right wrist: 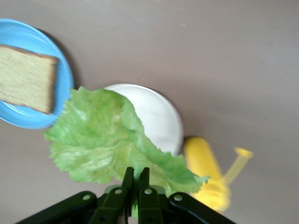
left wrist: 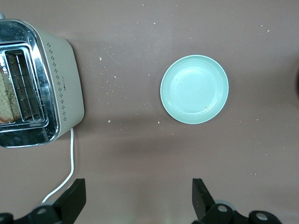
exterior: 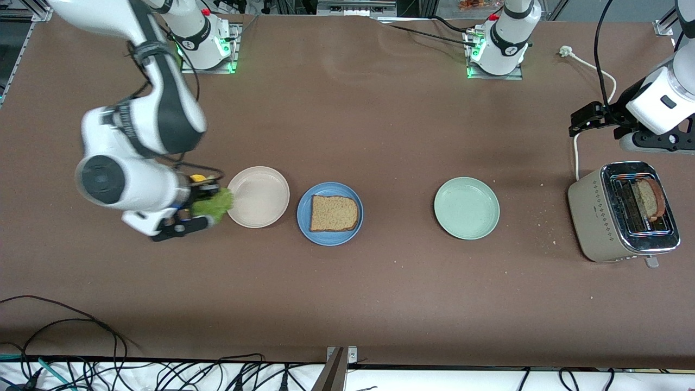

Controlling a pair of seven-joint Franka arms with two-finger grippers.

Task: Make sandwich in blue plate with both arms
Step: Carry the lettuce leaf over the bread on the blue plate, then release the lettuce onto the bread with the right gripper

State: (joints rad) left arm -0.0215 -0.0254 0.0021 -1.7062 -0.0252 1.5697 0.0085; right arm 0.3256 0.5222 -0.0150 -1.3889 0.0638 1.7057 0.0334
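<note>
Right hand [right wrist: 135, 179] pinched shut on lettuce leaf [right wrist: 107, 137]; left hand [left wrist: 139, 198] wide open, empty.

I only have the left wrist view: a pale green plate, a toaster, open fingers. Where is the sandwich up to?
Observer: One bread slice lies on the blue plate, with nothing on top of it.
Operator: And the lettuce?
Observer: The right gripper is shut on the lettuce leaf, up in the air beside the beige plate.
Operator: Where is my own arm?
Observer: The left gripper waits open at the left arm's end of the table, above the bare tabletop near the toaster.
Operator: Any second slice?
Observer: One stands in the toaster's slot.
</note>
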